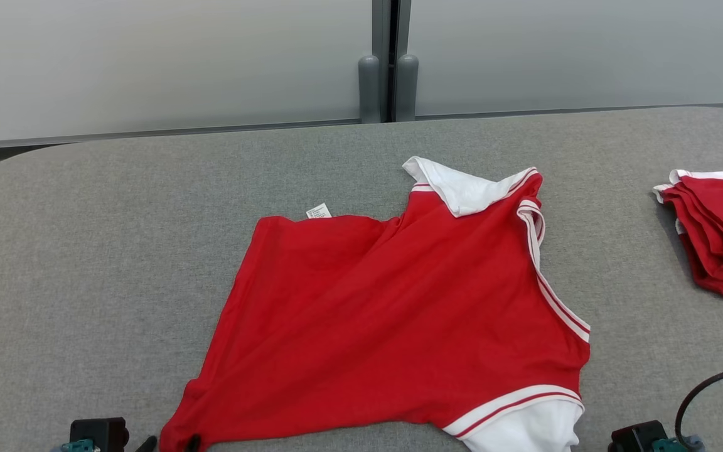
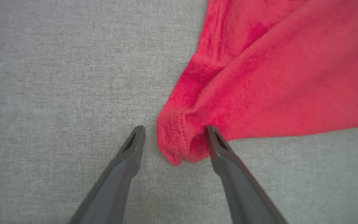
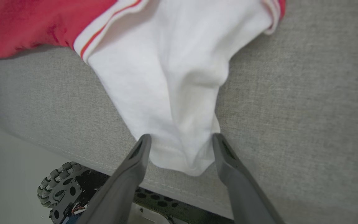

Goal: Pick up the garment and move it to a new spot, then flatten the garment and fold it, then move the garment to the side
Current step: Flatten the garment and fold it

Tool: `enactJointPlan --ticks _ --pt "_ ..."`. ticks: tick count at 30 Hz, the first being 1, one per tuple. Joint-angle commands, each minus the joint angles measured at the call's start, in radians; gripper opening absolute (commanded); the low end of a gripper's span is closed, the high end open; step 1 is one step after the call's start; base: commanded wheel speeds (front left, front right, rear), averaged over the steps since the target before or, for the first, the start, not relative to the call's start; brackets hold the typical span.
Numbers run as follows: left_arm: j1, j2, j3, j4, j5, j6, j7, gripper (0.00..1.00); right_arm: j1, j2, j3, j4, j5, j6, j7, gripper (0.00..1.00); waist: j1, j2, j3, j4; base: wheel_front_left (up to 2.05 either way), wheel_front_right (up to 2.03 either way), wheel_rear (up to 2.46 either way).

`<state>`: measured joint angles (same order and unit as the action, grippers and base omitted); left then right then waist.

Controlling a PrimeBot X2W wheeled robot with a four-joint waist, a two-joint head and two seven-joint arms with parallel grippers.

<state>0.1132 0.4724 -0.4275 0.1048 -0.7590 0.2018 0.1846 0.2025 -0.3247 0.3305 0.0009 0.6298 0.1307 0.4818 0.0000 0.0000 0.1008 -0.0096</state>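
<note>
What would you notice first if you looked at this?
A bright red polo shirt with a white collar lies spread across the middle of the grey table. The open left hand straddles its red hem corner, the open right hand its white sleeve end. A pile of red clothes sits far right.

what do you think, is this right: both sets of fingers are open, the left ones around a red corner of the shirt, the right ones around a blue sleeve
Not quite: the sleeve is white, not blue, as the right wrist view shows. The left fingers are open around a red corner of the shirt, the right fingers around that sleeve.
</note>
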Motion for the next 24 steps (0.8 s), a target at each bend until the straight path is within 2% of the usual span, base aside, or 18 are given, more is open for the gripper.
enactJointPlan --ticks 1,2,3,4,5,6,10,13,20,24 --pt "-0.011 0.003 -0.001 0.006 -0.006 -0.008 0.003 1.0 -0.013 -0.006 0.002 0.004 -0.004 0.0 -0.01 0.86 0.0 0.0 0.001 0.001 0.0 0.0 0.0" --pt "-0.016 0.002 -0.002 0.011 -0.008 -0.015 0.001 0.96 -0.015 -0.006 0.005 0.005 -0.004 0.0 -0.012 0.71 0.0 0.0 0.001 0.002 0.0 0.0 0.0" --pt "-0.02 -0.003 -0.003 0.013 -0.011 -0.02 -0.005 0.65 -0.017 -0.008 0.007 0.005 -0.006 0.0 -0.016 0.44 0.0 0.0 0.001 0.003 0.0 0.0 0.0" --pt "-0.023 -0.006 -0.005 0.017 -0.011 -0.025 -0.007 0.33 -0.02 -0.009 0.007 0.005 -0.007 0.0 -0.02 0.3 0.0 0.0 0.001 0.004 0.0 0.0 0.0" --pt "-0.025 -0.008 -0.008 0.019 -0.012 -0.03 -0.009 0.0 -0.022 -0.011 0.006 0.005 -0.01 0.0 -0.023 0.07 0.0 0.0 0.002 0.005 0.0 0.0 0.0" --pt "-0.028 -0.009 -0.01 0.02 -0.012 -0.035 -0.012 0.0 -0.024 -0.012 0.005 0.005 -0.012 0.0 -0.026 0.0 0.0 0.0 0.003 0.005 0.0 0.0 0.0" --pt "-0.043 -0.013 -0.01 0.023 -0.011 -0.046 -0.029 0.0 -0.034 -0.018 -0.008 -0.003 -0.021 0.0 -0.049 0.0 0.0 0.0 0.008 0.007 0.0 0.0 0.0" --pt "-0.046 -0.01 0.004 0.01 0.003 -0.037 -0.059 0.0 -0.038 -0.024 -0.026 -0.024 -0.034 0.0 -0.074 0.0 0.0 0.0 0.009 0.007 0.0 0.0 0.0" --pt "-0.075 0.006 0.03 -0.085 0.023 -0.037 -0.115 0.0 -0.075 -0.047 -0.09 -0.146 -0.043 0.0 -0.16 0.0 0.0 0.0 0.006 0.002 0.0 0.0 0.0" --pt "-0.137 0.024 0.048 -0.127 0.046 -0.051 -0.141 0.0 -0.147 -0.064 -0.117 -0.185 -0.056 0.0 -0.216 0.0 0.0 0.0 0.021 -0.006 0.0 0.0 0.0"
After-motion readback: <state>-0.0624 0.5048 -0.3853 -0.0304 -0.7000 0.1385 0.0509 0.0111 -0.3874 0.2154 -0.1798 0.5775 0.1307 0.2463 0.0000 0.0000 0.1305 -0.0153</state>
